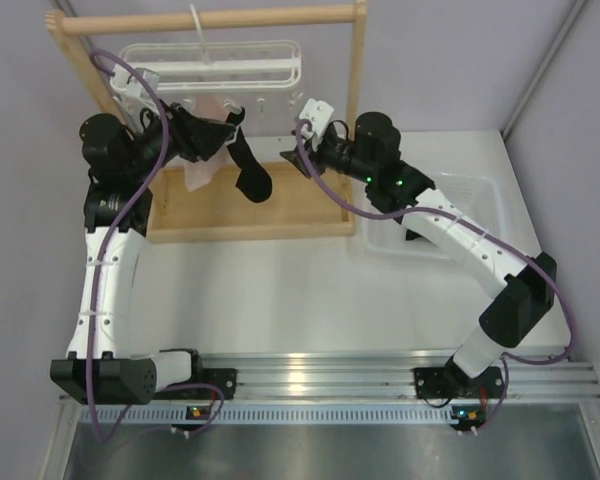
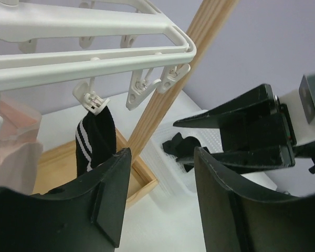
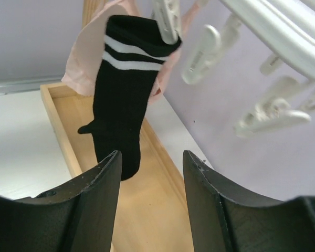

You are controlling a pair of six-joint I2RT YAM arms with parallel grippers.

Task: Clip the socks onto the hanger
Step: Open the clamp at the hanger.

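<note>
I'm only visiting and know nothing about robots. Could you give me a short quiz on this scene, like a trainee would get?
1. True or false: the limp black sock with two white stripes hangs from a small white clip of the white plastic hanger.
2. What hangs next to that sock? A: a pale pink cloth. B: a blue towel. C: a yellow glove.
3. Fill in: the right gripper has its jaws ____ and holds nothing.

Key: 1 true; 2 A; 3 open.

Top cam looks down from above/behind; both wrist cams sit close, tilted up at hanger [image 2: 94,21] & clipped sock [image 3: 121,105].
</note>
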